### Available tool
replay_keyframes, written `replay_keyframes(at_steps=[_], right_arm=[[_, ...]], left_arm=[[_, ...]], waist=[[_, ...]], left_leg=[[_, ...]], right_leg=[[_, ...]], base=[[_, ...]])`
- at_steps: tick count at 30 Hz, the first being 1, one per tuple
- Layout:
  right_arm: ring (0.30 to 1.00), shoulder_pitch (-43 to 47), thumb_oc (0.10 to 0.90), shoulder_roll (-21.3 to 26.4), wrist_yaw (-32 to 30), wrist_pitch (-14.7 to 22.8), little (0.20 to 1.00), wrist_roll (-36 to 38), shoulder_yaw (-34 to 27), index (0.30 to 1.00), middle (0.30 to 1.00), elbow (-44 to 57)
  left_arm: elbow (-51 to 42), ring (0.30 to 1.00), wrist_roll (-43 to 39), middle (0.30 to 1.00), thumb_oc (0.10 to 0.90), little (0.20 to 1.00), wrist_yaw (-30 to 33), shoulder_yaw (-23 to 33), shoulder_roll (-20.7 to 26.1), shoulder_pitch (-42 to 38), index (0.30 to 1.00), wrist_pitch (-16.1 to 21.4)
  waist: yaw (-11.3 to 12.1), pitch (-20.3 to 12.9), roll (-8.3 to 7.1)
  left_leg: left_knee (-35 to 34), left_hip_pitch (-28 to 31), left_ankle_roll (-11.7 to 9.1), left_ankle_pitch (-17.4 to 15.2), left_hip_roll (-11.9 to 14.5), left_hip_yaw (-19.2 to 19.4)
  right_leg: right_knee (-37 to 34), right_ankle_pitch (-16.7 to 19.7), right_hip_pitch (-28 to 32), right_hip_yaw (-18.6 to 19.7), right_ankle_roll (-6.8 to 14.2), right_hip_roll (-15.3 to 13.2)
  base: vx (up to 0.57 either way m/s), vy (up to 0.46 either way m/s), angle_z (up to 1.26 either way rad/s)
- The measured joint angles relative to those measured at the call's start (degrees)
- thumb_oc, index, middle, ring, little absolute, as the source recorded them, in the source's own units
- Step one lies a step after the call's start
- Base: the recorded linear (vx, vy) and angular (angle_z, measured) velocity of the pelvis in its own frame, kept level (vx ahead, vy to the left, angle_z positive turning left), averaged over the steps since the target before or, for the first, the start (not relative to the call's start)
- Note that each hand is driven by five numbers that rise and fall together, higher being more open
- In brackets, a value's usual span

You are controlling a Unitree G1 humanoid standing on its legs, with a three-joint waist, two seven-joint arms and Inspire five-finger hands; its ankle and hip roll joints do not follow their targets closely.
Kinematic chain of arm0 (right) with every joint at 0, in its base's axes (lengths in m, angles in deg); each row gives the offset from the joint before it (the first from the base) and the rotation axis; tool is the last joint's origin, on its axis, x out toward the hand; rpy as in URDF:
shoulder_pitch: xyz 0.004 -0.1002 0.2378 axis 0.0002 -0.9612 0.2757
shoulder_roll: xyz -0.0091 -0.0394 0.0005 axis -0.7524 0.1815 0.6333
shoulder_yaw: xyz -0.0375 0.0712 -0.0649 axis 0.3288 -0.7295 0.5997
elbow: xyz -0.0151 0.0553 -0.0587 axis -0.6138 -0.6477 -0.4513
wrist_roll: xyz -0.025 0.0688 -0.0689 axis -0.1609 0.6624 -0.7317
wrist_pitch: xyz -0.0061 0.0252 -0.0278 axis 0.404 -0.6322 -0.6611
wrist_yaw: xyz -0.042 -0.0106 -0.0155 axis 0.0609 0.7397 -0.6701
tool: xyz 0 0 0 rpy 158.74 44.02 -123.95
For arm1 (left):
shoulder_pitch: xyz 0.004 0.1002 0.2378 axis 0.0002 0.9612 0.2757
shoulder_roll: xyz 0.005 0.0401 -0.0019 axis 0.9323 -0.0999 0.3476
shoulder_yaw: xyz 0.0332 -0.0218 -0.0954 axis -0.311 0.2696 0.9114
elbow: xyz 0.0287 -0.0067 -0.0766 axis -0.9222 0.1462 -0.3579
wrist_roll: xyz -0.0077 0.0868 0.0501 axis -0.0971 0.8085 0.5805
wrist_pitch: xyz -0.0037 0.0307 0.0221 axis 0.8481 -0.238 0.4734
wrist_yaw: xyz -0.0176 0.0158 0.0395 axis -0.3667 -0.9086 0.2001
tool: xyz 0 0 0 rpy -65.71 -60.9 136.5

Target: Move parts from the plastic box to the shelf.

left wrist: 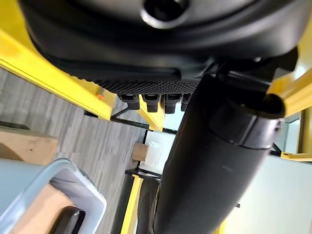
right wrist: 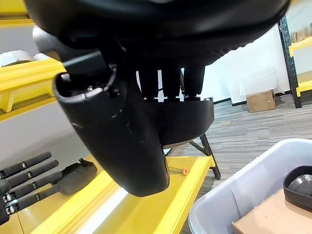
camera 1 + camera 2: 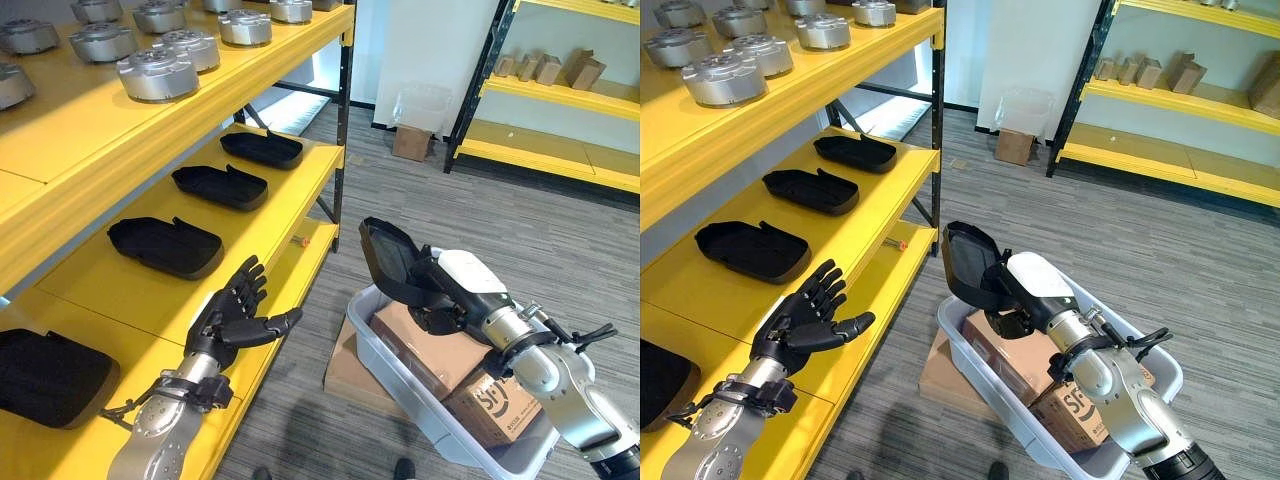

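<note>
My right hand [image 3: 450,290] is shut on a black moulded part [image 3: 385,255], held tilted upright above the far left end of the grey plastic box [image 3: 385,362]. In the right wrist view the fingers [image 2: 170,80] curl over the part's rim [image 2: 180,117]. Brown cardboard cartons [image 3: 430,345] lie in the box, and another black part [image 2: 300,187] rests on one of them. My left hand [image 3: 232,315] is open, fingers spread, over the front edge of the yellow shelf [image 3: 290,265], apart from the held part. Four matching black parts [image 3: 165,245] lie in a row on that shelf.
Several round metal discs [image 3: 157,75] stand on the shelf level above. A flat cardboard sheet [image 3: 345,375] lies under the box on the grey floor. A small carton [image 3: 412,142] sits by the far wall. A second yellow rack [image 3: 560,95] stands at the back right.
</note>
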Motion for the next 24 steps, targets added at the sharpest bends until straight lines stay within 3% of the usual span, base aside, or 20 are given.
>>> replay_keyframes(at_steps=[3,9,15,18,20,24], right_arm=[[0.3,0.0,0.4,0.0,0.2,0.1,0.3,0.0,0.0,0.3,0.3,0.0],[0.3,0.0,0.4,0.0,0.0,1.2,0.3,-0.8,-0.5,0.3,0.3,1.1],[0.3,0.0,0.4,0.0,-3.0,2.1,0.3,-2.6,-1.5,0.3,0.3,2.0],[0.3,-0.3,0.4,0.0,-5.6,2.1,0.3,-4.7,-3.5,0.3,0.3,2.0],[0.3,-2.3,0.4,0.1,-8.3,1.0,0.3,-4.8,-6.0,0.3,0.3,2.1],[0.3,-2.4,0.4,0.1,-9.7,0.2,0.3,-4.8,-6.8,0.3,0.3,2.0]], left_arm=[[0.0,1.0,0.0,1.0,0.9,1.0,-0.5,0.0,-0.2,0.0,1.0,0.0],[0.0,1.0,0.0,1.0,0.9,1.0,-1.6,1.2,-0.2,0.6,1.0,0.0],[-0.1,1.0,0.0,1.0,0.9,1.0,-3.9,1.6,-0.3,0.4,1.0,0.0],[-0.1,1.0,0.0,1.0,0.9,1.0,-6.1,1.2,-0.4,-0.1,1.0,0.0],[0.1,1.0,0.0,1.0,0.9,1.0,-7.6,-1.2,-0.5,-2.4,1.0,0.0],[-0.6,1.0,-0.1,1.0,0.9,1.0,-10.2,-2.1,-0.4,-2.9,1.0,0.0]], waist=[[-0.3,0.0,0.01],[1.2,-0.1,0.4],[1.0,-0.2,1.66],[0.2,-0.2,2.65],[-3.0,-0.1,3.67],[-1.1,0.1,4.39]], left_leg=[[0.0,-0.5,0.0,0.4,0.0,-1.0],[0.0,-0.8,0.0,0.5,0.0,-1.9],[0.0,-2.4,0.6,1.1,-0.6,-5.3],[0.0,-3.4,1.3,1.5,-1.6,-8.5],[0.8,-6.5,3.9,2.6,-3.3,-15.5],[0.1,-6.4,5.1,2.6,-3.7,-16.7]], right_leg=[[0.0,0.1,-0.2,-0.9,0.0,0.0],[0.0,-0.1,0.3,-1.5,0.1,0.0],[0.0,-1.7,1.7,-3.0,0.6,0.0],[0.0,-4.0,2.6,1.8,0.8,1.0],[0.2,-9.1,4.6,12.3,-0.6,4.5],[1.1,-10.1,4.7,12.7,-0.1,4.7]], base=[[0.0,0.037,0.14],[0.01,0.027,0.08],[0.02,-0.004,0.27],[0.0,-0.043,0.68],[0.0,-0.079,1.53],[-0.04,-0.092,0.34]])
